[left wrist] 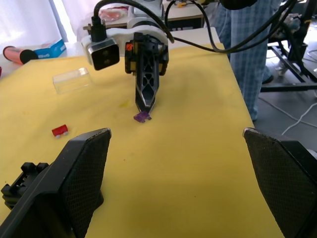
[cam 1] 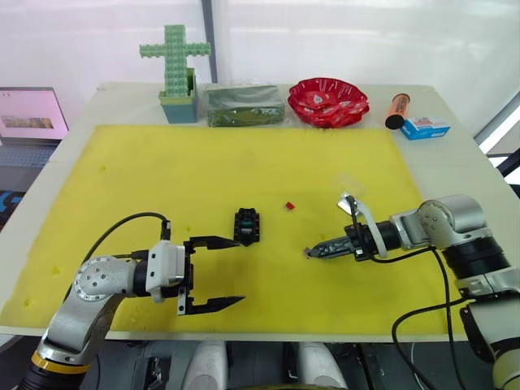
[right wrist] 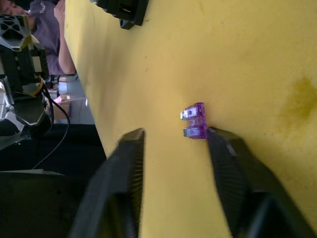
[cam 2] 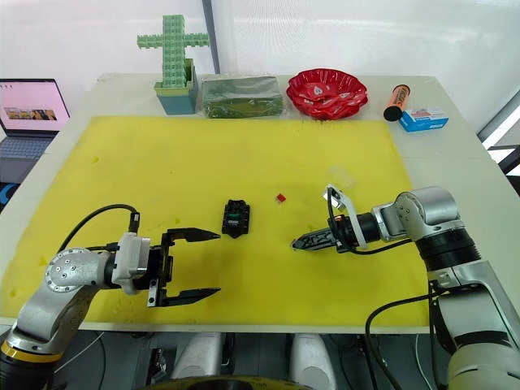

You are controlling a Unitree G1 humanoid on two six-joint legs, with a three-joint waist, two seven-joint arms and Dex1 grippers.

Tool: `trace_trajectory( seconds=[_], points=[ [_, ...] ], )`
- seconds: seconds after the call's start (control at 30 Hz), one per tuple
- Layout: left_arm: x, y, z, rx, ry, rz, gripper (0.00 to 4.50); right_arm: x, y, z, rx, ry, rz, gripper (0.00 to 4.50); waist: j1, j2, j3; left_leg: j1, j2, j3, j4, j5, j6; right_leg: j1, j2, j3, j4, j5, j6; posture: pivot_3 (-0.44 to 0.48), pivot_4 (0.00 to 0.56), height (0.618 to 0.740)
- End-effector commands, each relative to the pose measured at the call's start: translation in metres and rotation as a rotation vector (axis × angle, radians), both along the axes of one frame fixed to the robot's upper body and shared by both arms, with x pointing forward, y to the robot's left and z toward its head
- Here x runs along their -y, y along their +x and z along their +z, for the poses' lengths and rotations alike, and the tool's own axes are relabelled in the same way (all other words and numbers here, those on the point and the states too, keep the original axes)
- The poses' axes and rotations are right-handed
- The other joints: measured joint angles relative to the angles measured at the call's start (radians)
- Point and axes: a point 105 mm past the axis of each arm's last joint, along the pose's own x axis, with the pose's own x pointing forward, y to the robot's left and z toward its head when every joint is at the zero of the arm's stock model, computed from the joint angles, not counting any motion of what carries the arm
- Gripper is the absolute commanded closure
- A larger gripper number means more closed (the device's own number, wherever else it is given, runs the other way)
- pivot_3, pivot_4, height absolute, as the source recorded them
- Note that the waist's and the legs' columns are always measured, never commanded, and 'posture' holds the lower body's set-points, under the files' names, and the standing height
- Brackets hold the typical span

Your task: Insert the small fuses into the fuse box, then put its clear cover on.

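Both arms are silver-grey metal with rounded joint housings and loose black cables. The left gripper has a white block behind two black, ribbed, pointed fingers. The right gripper carries a white-framed camera bracket and black fingers with textured pads.

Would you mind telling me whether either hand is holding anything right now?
Nothing is held. The right hand is open around the purple fuse lying on the mat; the left hand is open and empty.

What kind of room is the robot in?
Probably a robot test lab: a table with a yellow mat, a laptop alongside, and cables and metal equipment frames behind it.
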Motion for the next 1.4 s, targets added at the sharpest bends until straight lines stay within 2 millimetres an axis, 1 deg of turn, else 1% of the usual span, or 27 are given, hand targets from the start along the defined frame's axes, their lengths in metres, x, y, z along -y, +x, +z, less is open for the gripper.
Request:
trace_trajectory(
  seconds=[0.03,0.23,0.33,0.43,0.47,0.67,0.73,0.77,0.83,0.87,0.93,0.97,1.03,1.13,1.23,1.3,1.33,1.4],
  points=[
    [0.003,-0.003,0.008,0.04,-0.008,-0.021,0.0,0.0,0.004,-0.003,0.025,-0.01,-0.009,2.78,0.0,0.0,0.0,0.0,0.0,0.0,0.0,0.0,0.0,0.0,0.0,0.0,0.0,0.0,0.0,0.0,0.15,0.74],
    [0.001,-0.003,0.006,0.043,0.001,-0.023,0.0,0.003,0.007,-0.009,0.034,-0.022,-0.032,2.78,0.0,0.0,0.0,0.0,0.0,0.0,0.0,0.0,0.0,0.0,0.0,0.0,0.0,0.0,0.0,0.0,0.15,0.74],
    [0.002,-0.002,0.007,0.045,-0.002,-0.023,0.0,0.003,0.006,-0.009,0.029,-0.016,-0.029,3.33,0.0,0.0,0.0,0.0,0.0,0.0,0.0,0.0,0.0,0.0,0.0,0.0,0.0,0.0,0.0,0.0,0.15,0.74],
    [0.002,-0.002,0.007,0.046,-0.004,-0.023,0.0,0.003,0.004,-0.008,0.021,-0.008,-0.029,4.36,0.001,0.0,0.0,0.0,0.0,0.0,0.0,0.0,0.0,0.001,0.0,0.0,0.0,0.0,0.0,0.0,0.15,0.74],
    [0.003,-0.002,0.007,0.046,-0.005,-0.023,0.0,0.003,0.004,-0.008,0.019,-0.007,-0.033,4.48,0.001,0.0,0.0,0.0,0.0,0.0,0.001,0.0,0.0,0.001,0.0,0.0,0.0,0.0,0.0,0.0,0.15,0.74],
    [0.002,-0.002,0.007,0.045,-0.007,-0.015,0.0,0.007,0.005,-0.004,0.039,-0.009,-0.045,4.48,0.002,0.0,0.0,0.0,0.0,0.0,0.001,0.0,0.0,0.001,0.0,0.0,0.0,0.0,0.0,0.0,0.15,0.74],
    [-0.001,-0.001,0.009,0.043,-0.015,0.004,0.0,0.007,0.009,0.008,0.093,0.004,-0.04,4.48,0.001,0.0,0.0,0.0,0.0,0.0,0.001,0.0,0.0,0.001,0.0,0.0,0.0,0.0,0.0,0.0,0.15,0.74],
    [-0.003,0.0,0.01,0.041,-0.024,0.021,0.0,0.005,0.01,0.017,0.138,0.008,-0.024,4.48,0.001,0.0,0.0,0.0,0.0,0.0,0.001,0.0,0.0,0.001,0.0,0.0,0.0,0.0,0.0,0.0,0.15,0.74],
    [-0.008,0.002,0.014,0.043,-0.039,0.054,0.0,-0.001,0.012,0.034,0.244,0.004,0.017,4.48,0.001,0.0,0.0,0.0,0.0,0.0,0.001,0.0,0.0,0.001,0.0,0.0,0.001,0.0,0.0,0.0,0.15,0.74],
    [-0.011,0.003,0.017,0.044,-0.051,0.081,0.0,-0.009,0.014,0.047,0.302,0.014,0.036,4.48,0.001,0.0,0.0,0.0,0.0,0.0,0.001,0.0,0.0,0.0,0.0,0.0,0.001,0.0,0.0,0.0,0.15,0.74],
    [-0.021,0.009,0.023,0.034,-0.078,0.16,0.0,-0.031,0.012,0.082,0.463,0.044,0.112,4.48,-0.003,0.002,0.001,0.0,0.0,0.0,0.0,0.0,0.0,0.0,0.0,0.0,0.001,0.0,0.0,0.0,0.15,0.74],
    [-0.026,0.012,0.024,0.029,-0.086,0.199,0.0,-0.04,0.012,0.094,0.582,0.01,0.143,4.48,-0.006,0.002,0.001,0.0,0.0,0.001,0.0,0.0,0.0,-0.001,0.0,0.0,0.001,0.0,0.0,0.0,0.15,0.74],
    [-0.034,0.017,0.023,0.027,-0.086,0.253,0.0,-0.056,0.015,0.109,0.748,-0.052,0.159,4.48,-0.006,0.002,0.001,0.0,0.001,0.0,-0.001,0.0,0.0,-0.002,0.001,0.0,0.004,0.001,0.002,0.0,0.15,0.74],
    [-0.039,0.026,0.024,0.045,-0.096,0.309,0.0,-0.08,0.013,0.127,0.829,-0.062,0.207,4.48,-0.003,0.002,0.001,0.0,0.002,-0.002,-0.002,0.0,0.0,-0.002,0.003,-0.001,0.003,0.001,0.002,0.0,0.15,0.74],
    [-0.039,0.034,0.026,0.068,-0.118,0.351,0.0,-0.093,0.022,0.13,0.856,-0.164,0.204,4.48,0.002,0.002,0.001,0.0,0.002,-0.002,-0.001,0.0,0.0,-0.001,0.003,0.0,0.003,0.0,0.0,0.0,0.15,0.74],
    [-0.04,0.039,0.027,0.079,-0.126,0.371,0.0,-0.095,0.03,0.122,0.974,-0.29,0.252,4.48,0.002,0.001,0.001,0.0,0.001,-0.002,0.0,0.0,0.0,-0.001,0.002,0.0,0.003,0.0,-0.001,0.0,0.15,0.74],
    [-0.04,0.041,0.027,0.083,-0.126,0.377,0.0,-0.095,0.031,0.119,1.013,-0.329,0.283,4.48,0.002,0.001,0.0,0.0,0.001,-0.002,0.0,0.0,0.0,-0.001,0.001,0.0,0.002,0.0,-0.001,0.0,0.15,0.74],
    [-0.041,0.043,0.026,0.078,-0.131,0.393,0.0,-0.098,0.031,0.114,1.045,-0.359,0.319,4.48,-0.002,0.001,0.0,0.0,0.0,-0.001,0.0,0.0,0.0,-0.001,0.0,-0.001,0.001,0.0,-0.001,0.0,0.15,0.74]
  ],
)
